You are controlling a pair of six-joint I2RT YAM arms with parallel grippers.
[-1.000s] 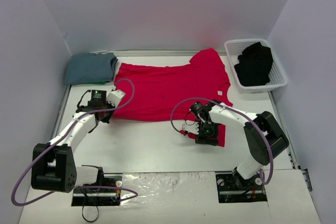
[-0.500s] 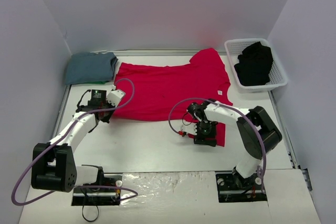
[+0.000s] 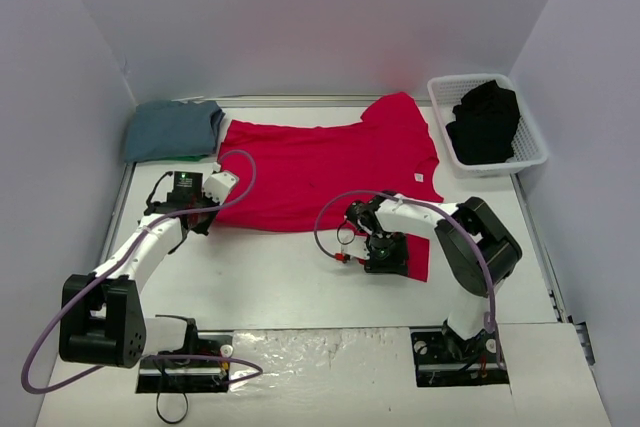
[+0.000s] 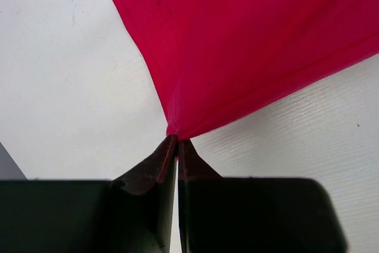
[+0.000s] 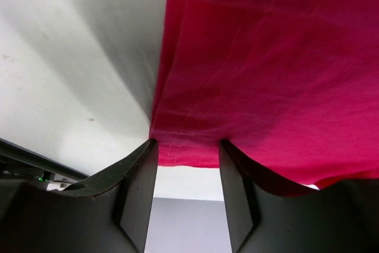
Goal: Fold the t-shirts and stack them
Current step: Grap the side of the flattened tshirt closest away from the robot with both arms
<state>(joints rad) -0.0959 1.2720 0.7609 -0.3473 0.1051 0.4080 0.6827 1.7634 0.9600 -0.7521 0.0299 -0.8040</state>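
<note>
- The white surface (image 3: 280, 277) carries three t-shirts, one basket and two arms. Only the top view shows them all at once.
- The red t-shirt (image 3: 320, 172) lies spread flat across the middle of the surface, one sleeve pointing towards the far wall. Its near right part reaches down under the right arm. It has not shifted since a second ago.
- The blue-grey t-shirt (image 3: 172, 130) sits folded in the far left corner, just beside the red one's left edge. Neither wrist view shows it.
- The basket (image 3: 443, 127) stands in the far right corner, seen from the top view alone.
- The black t-shirt (image 3: 485, 122) lies bunched inside that basket.
- The left end effector (image 4: 176, 146) is clenched on the near left corner of the red t-shirt (image 4: 249, 39). Its wrist view shows the cloth coming to a point right at the closed tips, which the top view cannot resolve. The arm sits as it did in the earlier frames.
- The right end effector (image 5: 187, 146) is released, its jaws apart and straddling a hem of the red t-shirt (image 5: 266, 75). Only its wrist view shows this. From above its tips have stayed in place over the last second, though the arm's elbow has swung left.
</note>
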